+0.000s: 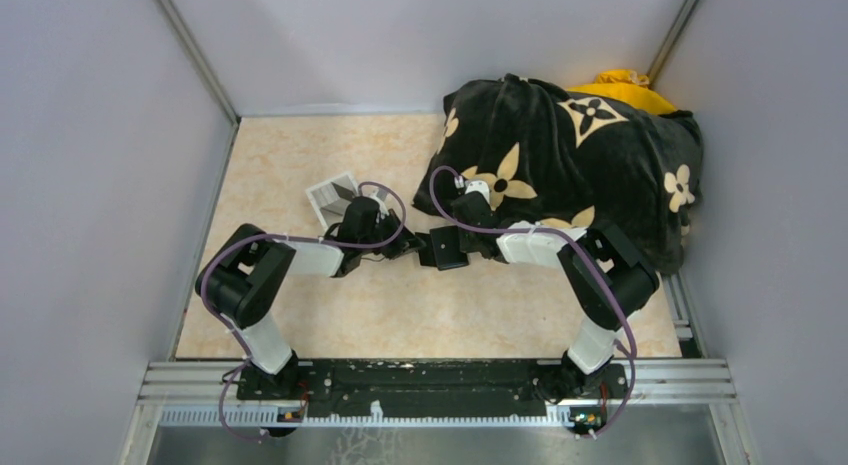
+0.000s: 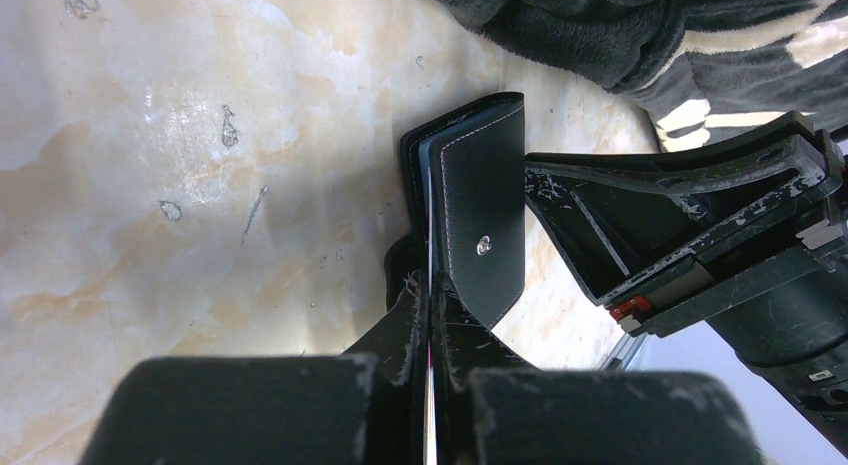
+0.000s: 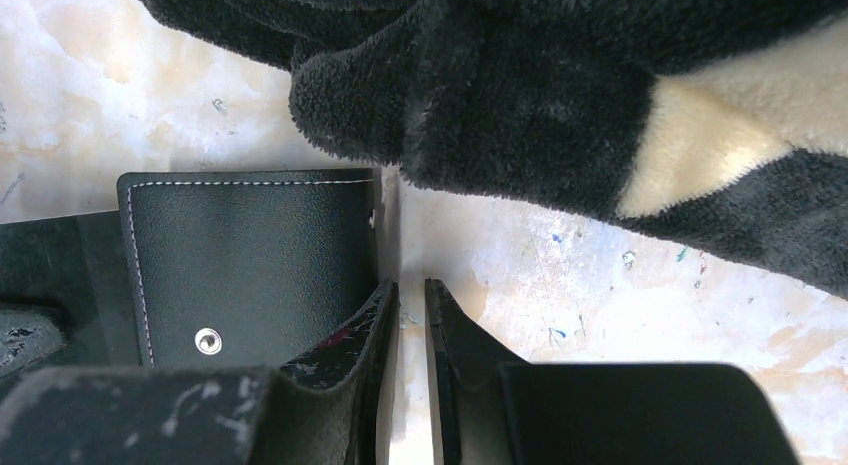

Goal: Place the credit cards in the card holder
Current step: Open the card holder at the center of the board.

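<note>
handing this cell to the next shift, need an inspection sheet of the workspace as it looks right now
surface: beige marbled tabletop, small specks and scuffs
job's things: black card holder broad face up between the two hands, flaps parted; one credit card going in edge first; other cards not seen
clutter: pale grey tray beyond the left arm; black flowered cushion far right, yellow item behind it
hands: left hand shut on the credit card; right hand at the card holder's edge, jaws nearly together, grip unclear
cables: purple cables loop along both arms
surroundings: grey walls around the table, metal rail at the near edge
</note>
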`<action>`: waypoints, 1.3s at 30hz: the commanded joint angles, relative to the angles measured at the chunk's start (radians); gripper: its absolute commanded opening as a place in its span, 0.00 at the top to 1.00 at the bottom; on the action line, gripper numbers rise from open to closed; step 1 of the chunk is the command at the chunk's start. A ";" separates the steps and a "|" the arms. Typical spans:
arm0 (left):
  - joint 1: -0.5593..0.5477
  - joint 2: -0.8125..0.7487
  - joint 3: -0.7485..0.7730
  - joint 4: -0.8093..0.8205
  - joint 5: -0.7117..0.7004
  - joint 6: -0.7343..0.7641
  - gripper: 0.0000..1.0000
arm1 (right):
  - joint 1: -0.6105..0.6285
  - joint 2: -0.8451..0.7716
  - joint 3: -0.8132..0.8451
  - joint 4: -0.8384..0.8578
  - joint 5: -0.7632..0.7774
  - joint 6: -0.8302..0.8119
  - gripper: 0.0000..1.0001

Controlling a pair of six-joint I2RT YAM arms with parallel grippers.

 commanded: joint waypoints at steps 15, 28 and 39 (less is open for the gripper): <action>0.015 -0.026 0.040 -0.029 0.049 0.016 1.00 | -0.018 0.042 0.015 -0.029 -0.028 -0.010 0.83; 0.018 0.001 0.027 0.009 0.066 -0.008 1.00 | -0.018 0.042 0.011 -0.027 -0.033 -0.007 0.83; 0.016 0.013 0.009 0.011 0.058 -0.013 1.00 | -0.018 0.043 0.009 -0.025 -0.038 -0.006 0.83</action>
